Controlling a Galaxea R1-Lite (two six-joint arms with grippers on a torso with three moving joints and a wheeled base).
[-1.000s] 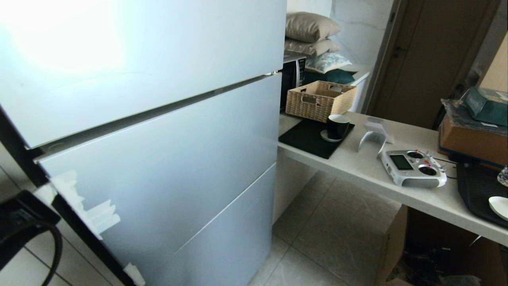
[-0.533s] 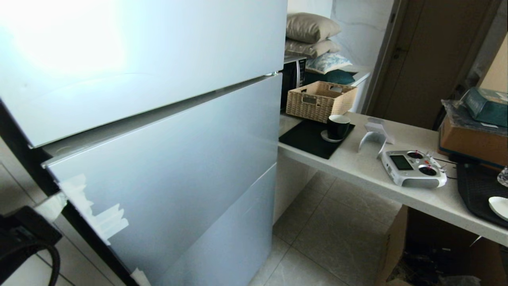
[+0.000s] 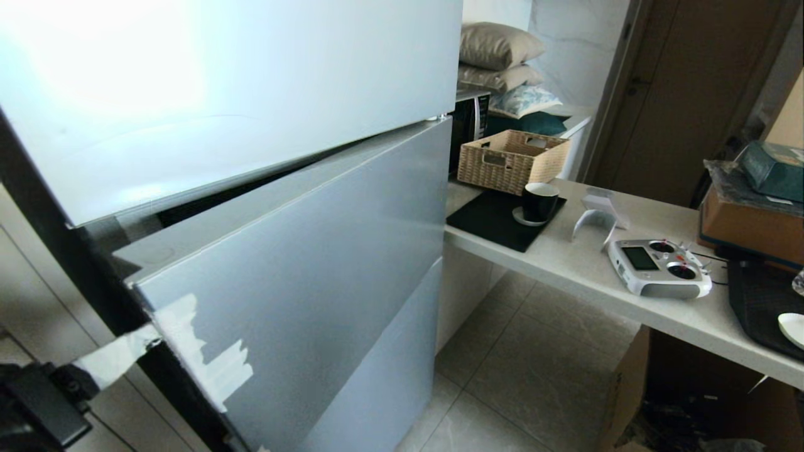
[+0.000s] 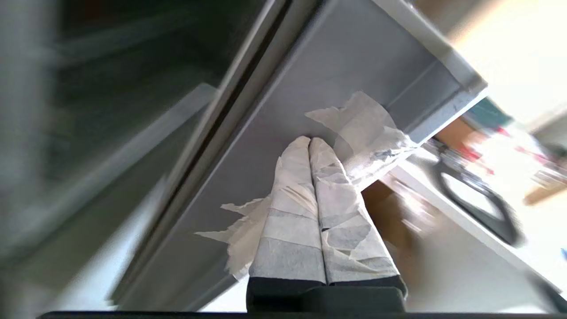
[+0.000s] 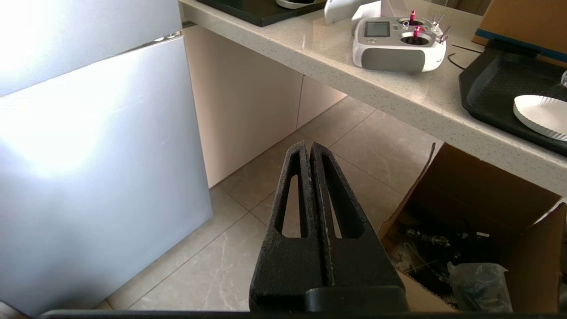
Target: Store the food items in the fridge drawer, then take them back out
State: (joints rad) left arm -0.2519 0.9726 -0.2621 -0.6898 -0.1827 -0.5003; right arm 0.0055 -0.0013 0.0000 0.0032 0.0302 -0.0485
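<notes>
Fridge door [image 3: 295,251] has swung wider, hiding shelves.

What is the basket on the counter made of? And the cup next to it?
The basket looks woven from pale straw or wicker; you can see the criss-cross weave. The cup looks like dark glazed ceramic, since it is smooth and a little shiny, though it could be another hard material.

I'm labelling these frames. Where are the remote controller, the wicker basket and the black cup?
remote controller [image 3: 658,268]: head view, its grey-white body.
wicker basket [image 3: 510,162]: head view, its front wall.
black cup [image 3: 539,201]: head view, its side.
</notes>
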